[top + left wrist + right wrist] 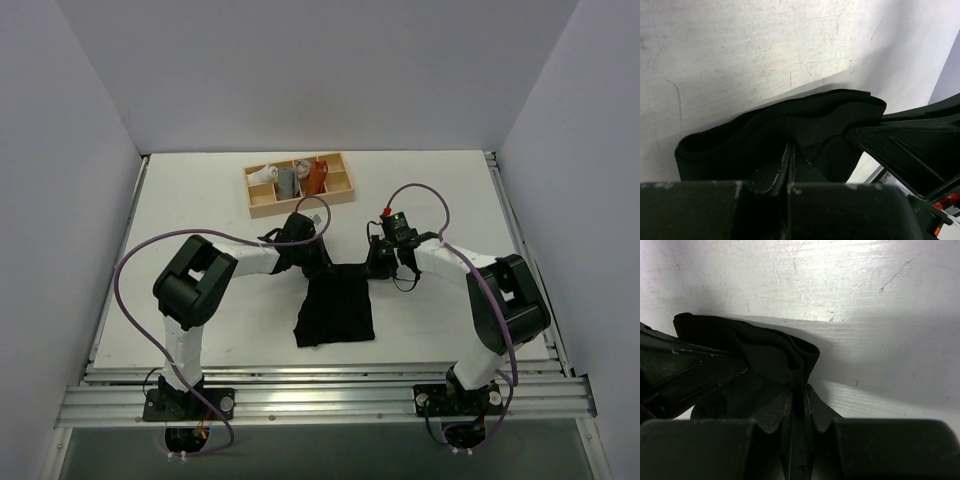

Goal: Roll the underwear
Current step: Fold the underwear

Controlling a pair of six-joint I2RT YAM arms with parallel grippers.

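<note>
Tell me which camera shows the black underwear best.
Top external: the whole underwear lies spread on the table, its far edge held at both corners. The wrist views show only a bunched edge pinched by the left gripper and right gripper.

There is one underwear [336, 308], black, on the one table [200, 200]. One wooden tray [262, 210] stands near the far edge. It holds four small cloth rolls: one white roll [266, 176], one grey roll [288, 182], one pinkish-brown roll and one orange-brown roll [316, 177]. Two arms rise from the near edge, the left arm [195, 285] and the right arm [505, 300]. There are two grippers, the left gripper [318, 262] and the right gripper [378, 262].
</note>
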